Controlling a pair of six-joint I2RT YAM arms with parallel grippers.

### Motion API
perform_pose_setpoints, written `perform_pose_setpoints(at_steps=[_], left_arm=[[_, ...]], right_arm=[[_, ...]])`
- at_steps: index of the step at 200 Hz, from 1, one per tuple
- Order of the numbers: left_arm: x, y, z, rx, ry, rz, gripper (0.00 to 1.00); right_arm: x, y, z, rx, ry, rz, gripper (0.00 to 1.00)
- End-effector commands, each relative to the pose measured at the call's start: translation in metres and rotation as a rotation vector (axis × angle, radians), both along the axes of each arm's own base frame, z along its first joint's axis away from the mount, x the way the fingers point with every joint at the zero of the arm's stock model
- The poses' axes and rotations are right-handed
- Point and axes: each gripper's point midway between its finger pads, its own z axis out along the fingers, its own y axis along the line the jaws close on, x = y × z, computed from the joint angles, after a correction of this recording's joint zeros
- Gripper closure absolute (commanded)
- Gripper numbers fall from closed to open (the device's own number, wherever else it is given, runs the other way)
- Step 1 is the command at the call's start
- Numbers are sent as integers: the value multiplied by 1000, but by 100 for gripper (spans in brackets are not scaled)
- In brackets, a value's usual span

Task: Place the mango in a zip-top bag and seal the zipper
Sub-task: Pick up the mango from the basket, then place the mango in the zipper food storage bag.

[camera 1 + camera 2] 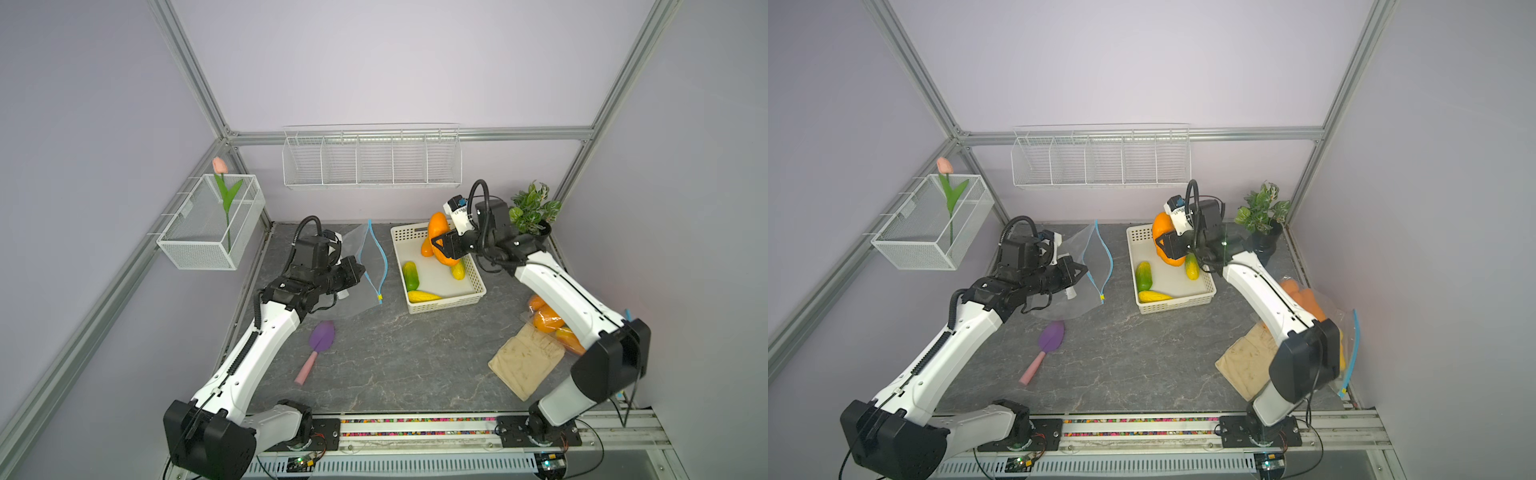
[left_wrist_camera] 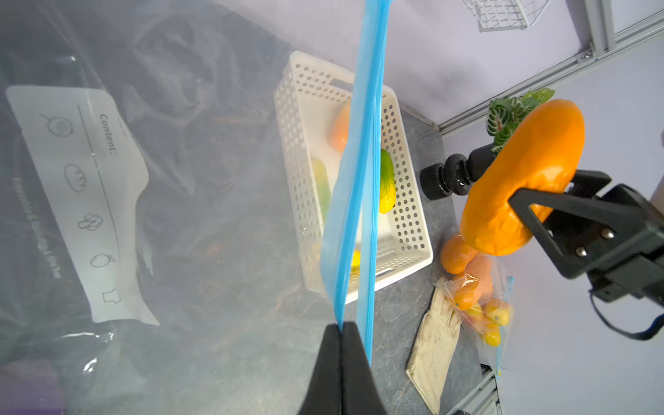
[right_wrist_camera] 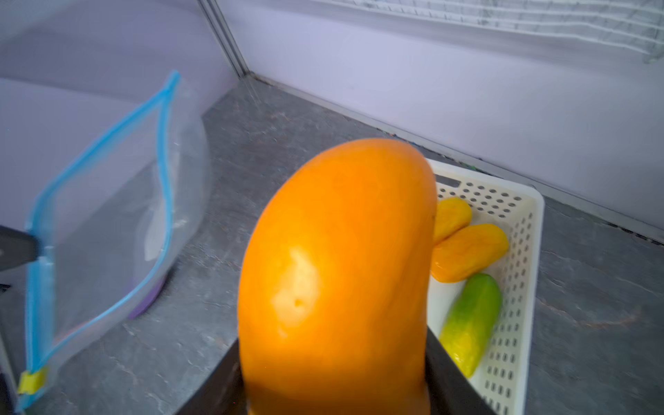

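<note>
1. The mango (image 1: 438, 224) hangs above the basket (image 1: 478, 286). The right gripper (image 1: 445, 249) clamps it, fingers set about half apart.
2. The bag (image 3: 107, 222) sits beside the basket, mouth gaping toward the mango. The left gripper (image 2: 341, 327) is pinched tight on one zipper rim.
3. Recommended: carry the mango across end first, centred on the mouth, and release only once it is deep inside.
4. The right wrist view shows the mouth's full width; both top views reduce it to a narrow lens.
</note>
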Motion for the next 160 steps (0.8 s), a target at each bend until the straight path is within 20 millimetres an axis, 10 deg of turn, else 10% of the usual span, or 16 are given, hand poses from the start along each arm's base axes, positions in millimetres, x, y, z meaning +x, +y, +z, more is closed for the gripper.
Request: perform_pose_setpoints(at_steps=[1,76,160], left_arm=[[5,-12,33,-92,-54,-21,100],[8,-20,49,-156,-66,-37,100],[6,-23,65,-218,-90,-39,100]], right_arm=[[-19,48,83,368,-235,39,82],[-42,97,117,624,-372,23,80],[-26,138,64,572,-315,36,73]])
